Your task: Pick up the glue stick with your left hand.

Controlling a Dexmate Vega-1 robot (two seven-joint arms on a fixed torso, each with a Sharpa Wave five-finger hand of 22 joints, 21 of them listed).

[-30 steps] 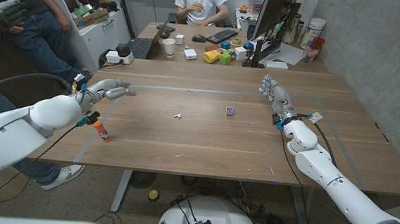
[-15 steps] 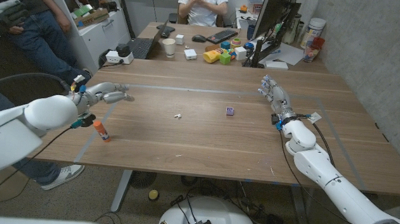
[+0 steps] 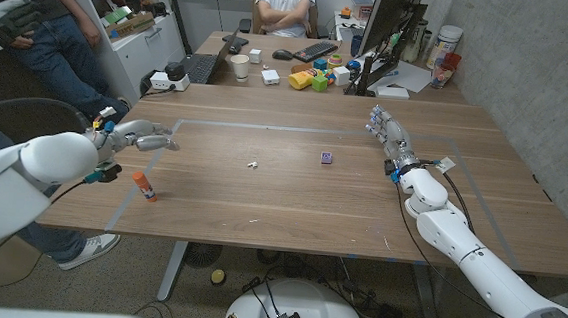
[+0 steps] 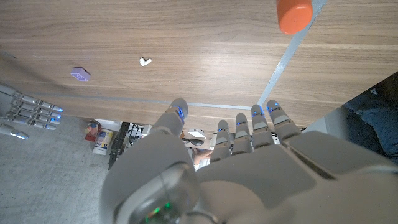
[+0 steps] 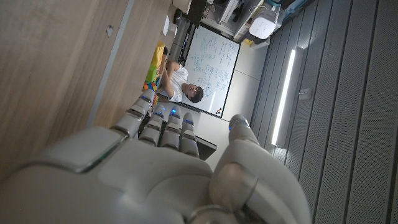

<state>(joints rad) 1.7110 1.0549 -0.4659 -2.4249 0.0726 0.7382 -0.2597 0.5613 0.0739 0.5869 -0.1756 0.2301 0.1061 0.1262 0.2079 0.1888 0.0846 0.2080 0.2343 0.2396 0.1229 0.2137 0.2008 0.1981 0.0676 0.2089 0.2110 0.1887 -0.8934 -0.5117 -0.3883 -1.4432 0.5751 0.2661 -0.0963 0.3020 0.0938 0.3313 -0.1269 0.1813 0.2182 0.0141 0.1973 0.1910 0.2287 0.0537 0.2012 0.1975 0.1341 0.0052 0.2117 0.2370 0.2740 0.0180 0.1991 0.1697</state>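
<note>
Small white glue stick w/ orange cap stands upright on wooden table, just beside grey tape line. Left hand hovers near it, fingers spread, empty. Prob. light, rigid, smooth, may roll; pinch mid-barrel. Right hand well apart, fingers straight, empty.

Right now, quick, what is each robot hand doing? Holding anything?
Left hand: open, holding nothing; the glue stick stands on the table, apart from it.
Right hand: open, holding nothing.

Matt wood-grain table
</note>
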